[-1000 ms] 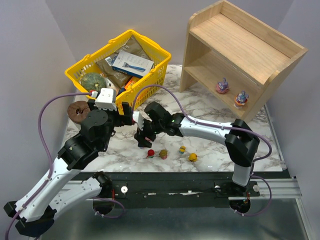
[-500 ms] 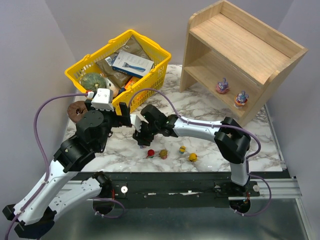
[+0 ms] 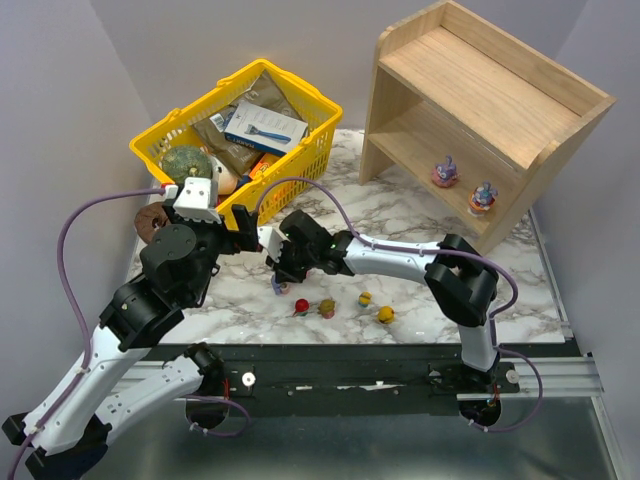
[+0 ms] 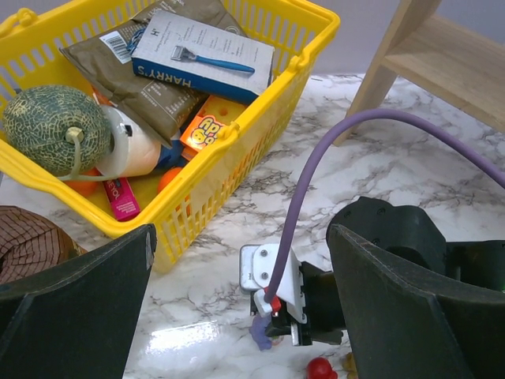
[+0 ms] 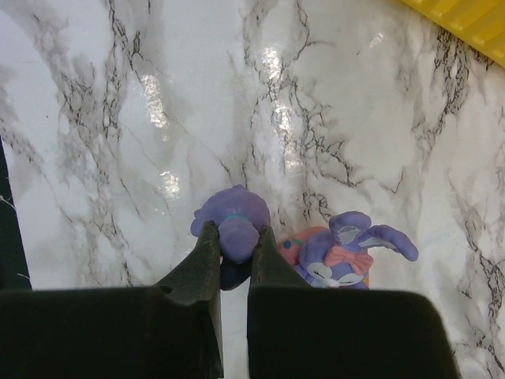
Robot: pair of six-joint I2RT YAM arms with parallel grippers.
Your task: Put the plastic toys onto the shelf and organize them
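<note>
Shelf (image 3: 480,70) holds two toys (image 3: 445,172); yellow basket (image 3: 300,150) holds groceries (image 3: 262,127)

Four purple long-eared toys (image 3: 445,172) (two on the shelf (image 3: 480,75)), four small round toys (image 3: 301,305), one basket (image 3: 300,160)

Top view overlooks everything; close wrist views share the purple toy (image 5: 233,223).
</note>
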